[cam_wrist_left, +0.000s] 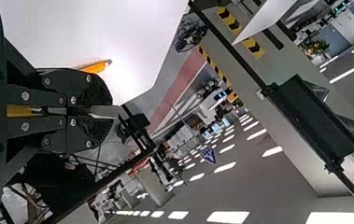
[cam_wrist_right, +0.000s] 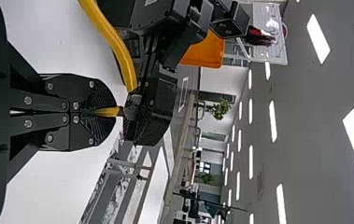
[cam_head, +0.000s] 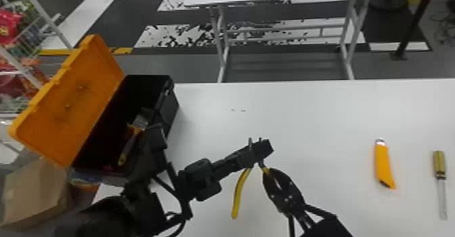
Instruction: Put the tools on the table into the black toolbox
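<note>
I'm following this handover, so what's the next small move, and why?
Probably the right gripper should release the yellow handle it pinches: the left gripper looks closed on the pliers' metal end, and the toolbox stands on the left arm's side.

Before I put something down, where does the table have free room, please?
The white table is bare between the right claw and the utility knife, and along its far edge, right of the black toolbox. It is crowded around the yellow-handled pliers, held by both claws.
</note>
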You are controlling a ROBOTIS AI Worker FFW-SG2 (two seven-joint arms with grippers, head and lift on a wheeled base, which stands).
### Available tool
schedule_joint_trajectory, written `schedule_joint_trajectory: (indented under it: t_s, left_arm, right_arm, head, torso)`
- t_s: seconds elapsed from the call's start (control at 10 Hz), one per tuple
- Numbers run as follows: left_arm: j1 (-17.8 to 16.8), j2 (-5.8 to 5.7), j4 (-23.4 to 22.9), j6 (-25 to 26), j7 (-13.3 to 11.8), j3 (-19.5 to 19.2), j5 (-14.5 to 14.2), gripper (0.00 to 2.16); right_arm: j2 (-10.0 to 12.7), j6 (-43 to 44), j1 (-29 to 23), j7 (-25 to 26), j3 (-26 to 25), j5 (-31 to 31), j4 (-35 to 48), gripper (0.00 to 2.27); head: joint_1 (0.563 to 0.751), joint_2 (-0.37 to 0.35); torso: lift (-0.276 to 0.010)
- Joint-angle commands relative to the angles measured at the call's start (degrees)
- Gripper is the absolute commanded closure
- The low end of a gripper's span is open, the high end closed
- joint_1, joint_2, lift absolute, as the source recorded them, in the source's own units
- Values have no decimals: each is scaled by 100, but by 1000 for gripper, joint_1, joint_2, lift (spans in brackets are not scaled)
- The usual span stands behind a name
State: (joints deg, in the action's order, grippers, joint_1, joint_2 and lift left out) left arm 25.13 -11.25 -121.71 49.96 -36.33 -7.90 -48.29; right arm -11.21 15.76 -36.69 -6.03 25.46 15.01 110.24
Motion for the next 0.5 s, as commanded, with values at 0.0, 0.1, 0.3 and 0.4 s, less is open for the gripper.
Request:
schedule_joint_trajectory:
  t_s: [0.0,0.1,0.3,0.4]
  left_arm:
    - [-8,8,7,-8,12,-10,12,2138]
    - [-34,8,24,-8,12,-10,12,2138]
    - [-69,8,42,10,12,-62,21,2138]
    - [-69,0,51,10,21,-115,21,2138]
  right_arm:
    - [5,220,-31,40,-23,-174,-2,1389]
    - [5,220,-49,58,-32,-183,-11,481]
    - [5,220,-93,172,-85,-314,-11,26]
    - [5,238,-163,234,-146,-358,-20,22]
  head:
    - [695,200]
    - [695,197]
    - [695,188]
    - [695,184]
  torso:
    - [-75]
    - [-75]
    - [-75]
    - [-75]
